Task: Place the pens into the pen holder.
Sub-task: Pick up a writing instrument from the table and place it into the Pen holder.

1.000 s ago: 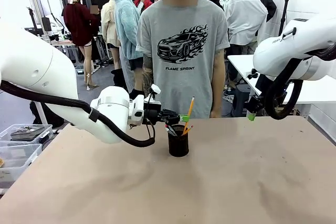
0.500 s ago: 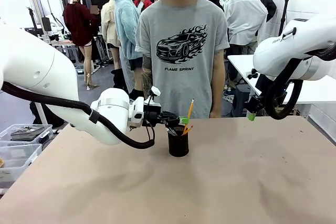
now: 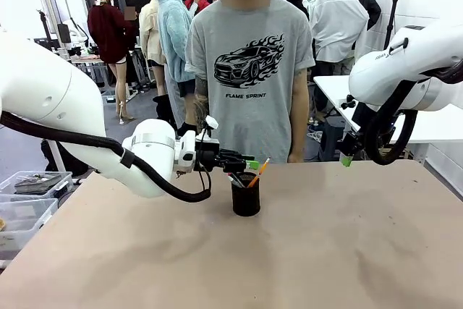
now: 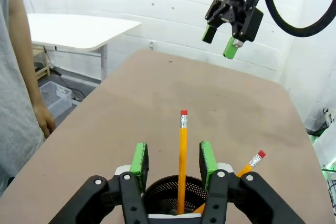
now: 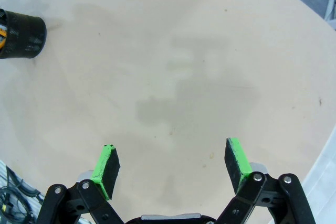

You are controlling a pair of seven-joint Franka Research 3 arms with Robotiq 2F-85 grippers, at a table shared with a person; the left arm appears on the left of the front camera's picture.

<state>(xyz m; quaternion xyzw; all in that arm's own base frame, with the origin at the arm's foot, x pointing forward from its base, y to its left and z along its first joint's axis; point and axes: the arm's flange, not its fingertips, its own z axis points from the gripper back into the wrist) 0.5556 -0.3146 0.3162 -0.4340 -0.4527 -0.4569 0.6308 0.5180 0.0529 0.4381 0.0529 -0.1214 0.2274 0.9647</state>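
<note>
Black mesh pen holder (image 3: 246, 199): stands on the desk (image 3: 304, 251), toward its far edge, near the middle. Contents: yellow-orange pencil (image 4: 182, 161), leaning with its eraser end up; a second orange pencil (image 4: 251, 163) slanted over the rim; other pens (image 3: 236, 179) too small to tell apart. Left gripper (image 4: 174, 159): just above the holder's rim, jaws parted to either side of the yellow-orange pencil, not pressing it. Right gripper (image 5: 173, 162): raised above the right part of the desk, jaws spread wide, nothing between them. A person (image 3: 249, 63) stands at the far edge.
</note>
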